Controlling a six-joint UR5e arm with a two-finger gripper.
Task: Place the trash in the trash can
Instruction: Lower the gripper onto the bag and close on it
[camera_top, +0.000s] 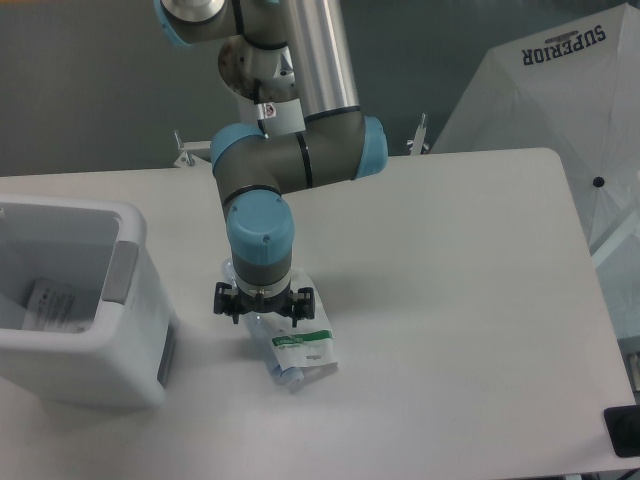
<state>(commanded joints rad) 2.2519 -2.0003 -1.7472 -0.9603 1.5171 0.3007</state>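
At the left edge sits the trash can (125, 335), its mouth open upward, and inside it lies a pale flat item with dark print — what it is I cannot make out. Just to its right, well apart from its wall, the gripper (263, 308) hangs low over the upper part of the pouch (300, 345), fingers spread to either side and closed on nothing; whether the tips touch the plastic cannot be told from this view. The pouch lies flat on the table (460, 300), its green-striped label toward the near end, with what looks like clear plastic — perhaps the bottle — showing under it. The step in hand appears to be the pick: a flat, slippery pouch wants the fingers pressed down to the table across its narrow width before closing, so that they pinch up a fold rather than slide off. At far right stands a white umbrella (550, 90).
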